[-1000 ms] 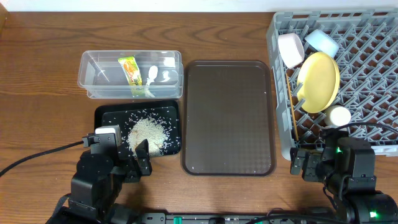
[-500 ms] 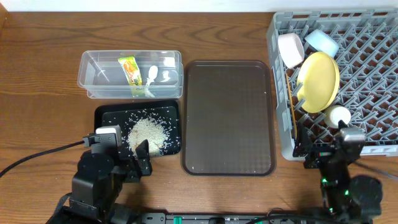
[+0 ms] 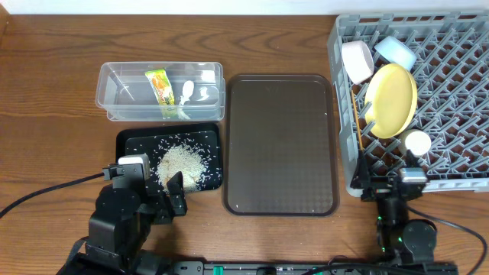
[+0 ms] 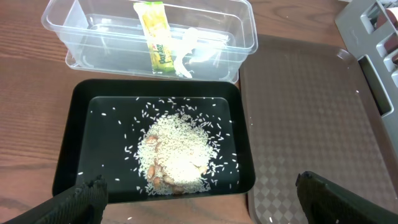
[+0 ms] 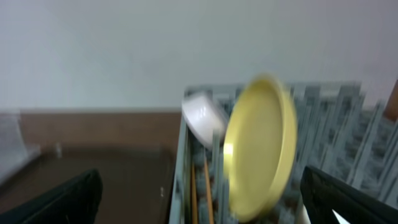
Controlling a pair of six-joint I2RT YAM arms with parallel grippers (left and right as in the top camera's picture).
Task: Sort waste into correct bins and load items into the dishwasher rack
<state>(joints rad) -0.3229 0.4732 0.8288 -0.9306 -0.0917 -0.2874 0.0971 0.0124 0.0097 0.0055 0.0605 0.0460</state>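
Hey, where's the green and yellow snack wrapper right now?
Overhead, the snack wrapper lies inside the clear tub on the table's left, beside the white scrap, just behind the black tray.

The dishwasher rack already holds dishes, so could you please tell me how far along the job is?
Done: wrapper and white scrap lie in the clear tub, rice in the black tray; yellow plate, white bowl, blue bowl, cup and chopsticks are in the rack. In hand: nothing, left gripper and right gripper both open and empty. Left: apparently nothing; the brown tray is bare.
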